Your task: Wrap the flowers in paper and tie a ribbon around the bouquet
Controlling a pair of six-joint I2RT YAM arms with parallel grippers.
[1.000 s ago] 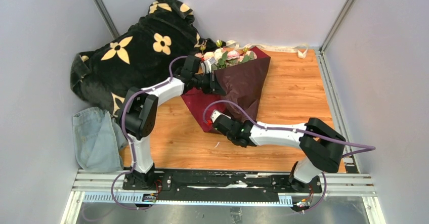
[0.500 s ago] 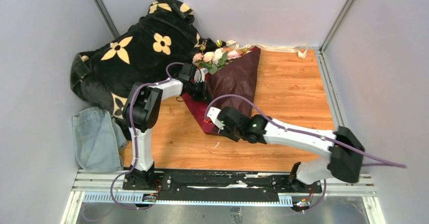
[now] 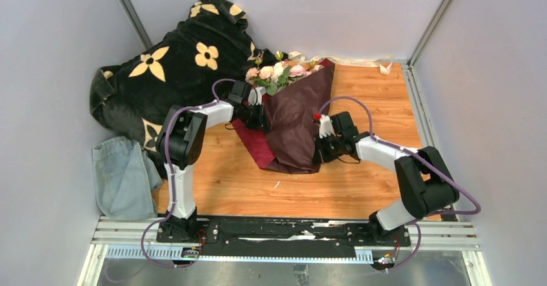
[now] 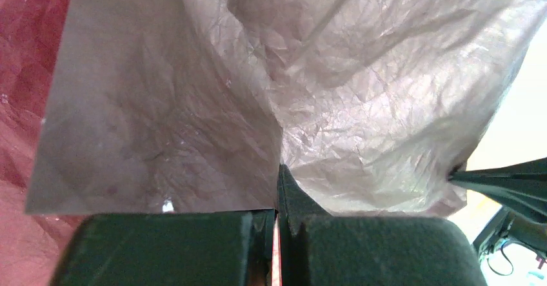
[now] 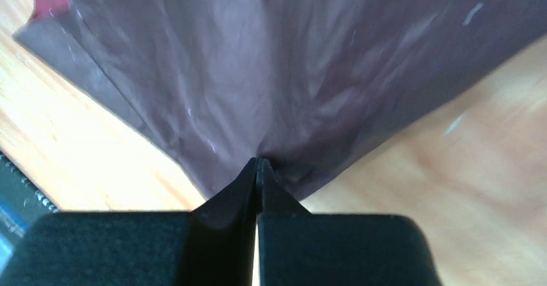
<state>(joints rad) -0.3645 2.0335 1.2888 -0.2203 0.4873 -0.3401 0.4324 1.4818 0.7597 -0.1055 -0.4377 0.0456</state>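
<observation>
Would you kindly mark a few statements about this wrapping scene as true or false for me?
1. The left gripper and the right gripper are each shut on the paper. True.
2. The ribbon is tied around the paper. False: it lies loose at the far side, beyond the flowers.
3. The flowers stick out of the paper's far end. True.
4. The denim cloth lies at the far right. False: it lies at the near left, beside the black blanket.

I count one sheet of paper (image 3: 293, 128), one bunch of flowers (image 3: 277, 73) top centre, one ribbon (image 3: 361, 61), one black blanket (image 3: 174, 66) upper left, one denim cloth (image 3: 122, 176) lower left.
</observation>
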